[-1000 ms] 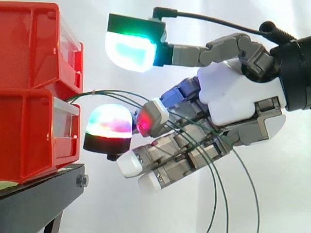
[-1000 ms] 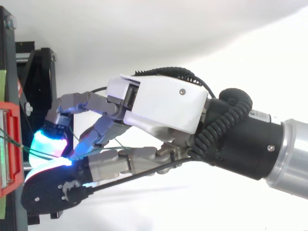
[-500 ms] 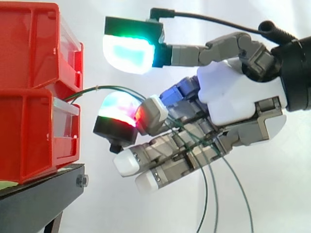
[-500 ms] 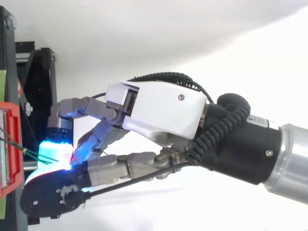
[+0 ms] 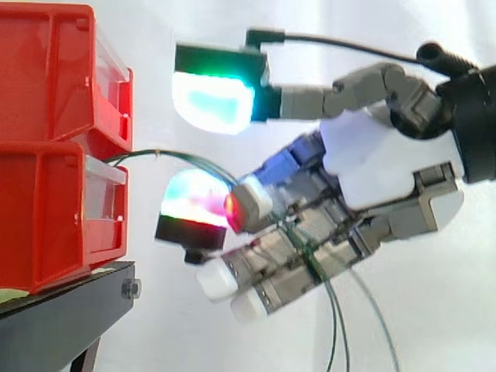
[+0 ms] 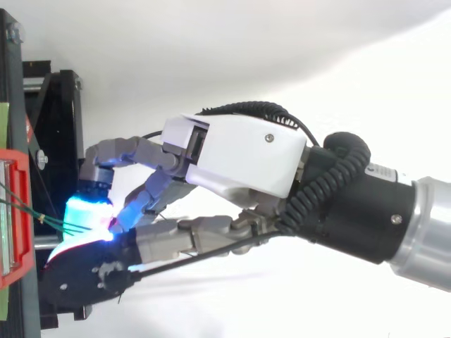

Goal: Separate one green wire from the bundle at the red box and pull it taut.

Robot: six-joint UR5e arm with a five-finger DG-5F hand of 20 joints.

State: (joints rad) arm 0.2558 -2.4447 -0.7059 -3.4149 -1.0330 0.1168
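Thin green wires point(image 5: 182, 156) leave the gap between the two stacked red boxes point(image 5: 54, 147) and arc right to my hand point(image 5: 372, 167). The hand sits just right of the boxes, palm facing them. Its thumb pad point(image 5: 194, 203) and a red-glowing finger pad point(image 5: 246, 205) are pressed together where the wire arc ends, pinching green wire. In front of the other curled fingers, loose green strands point(image 5: 333, 325) hang down. One finger stays stretched out above, its pad point(image 5: 213, 101) glowing cyan. From above, the wires point(image 6: 28, 217) run from the red box point(image 6: 17, 232) to the glowing pads.
The red boxes stand on a black stand point(image 5: 62, 318) at the left. Its frame point(image 6: 53, 105) is close to the fingertips in the top view. White curtain lies behind and below the hand.
The thumb pad has closed against the red-glowing finger pad. The hand has shifted slightly right, away from the boxes. The spread strands at the box have drawn together into one arc.
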